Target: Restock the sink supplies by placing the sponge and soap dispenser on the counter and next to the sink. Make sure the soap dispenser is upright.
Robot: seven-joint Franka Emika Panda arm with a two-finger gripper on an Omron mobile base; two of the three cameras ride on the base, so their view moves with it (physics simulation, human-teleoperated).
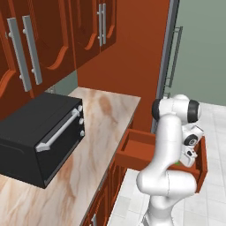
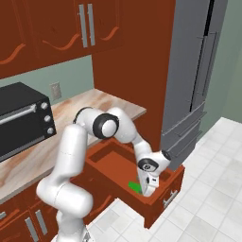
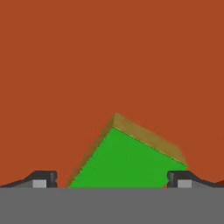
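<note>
Hand view: I see my gripper (image 3: 112, 179) spread wide, one fingertip (image 3: 43, 178) on each side of the green sponge (image 3: 124, 159), not pinching it. Right base view shows the sponge (image 2: 135, 186) lying on the floor of the open drawer (image 2: 163, 196), near its front wall, below the marbled counter (image 2: 71, 116).

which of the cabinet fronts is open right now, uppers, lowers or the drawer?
The drawer under the counter end beside the grey fridge: pulled fully out, sponge inside, open gripper reaching in. Upper cabinet doors and lower doors sit flush shut.
</note>
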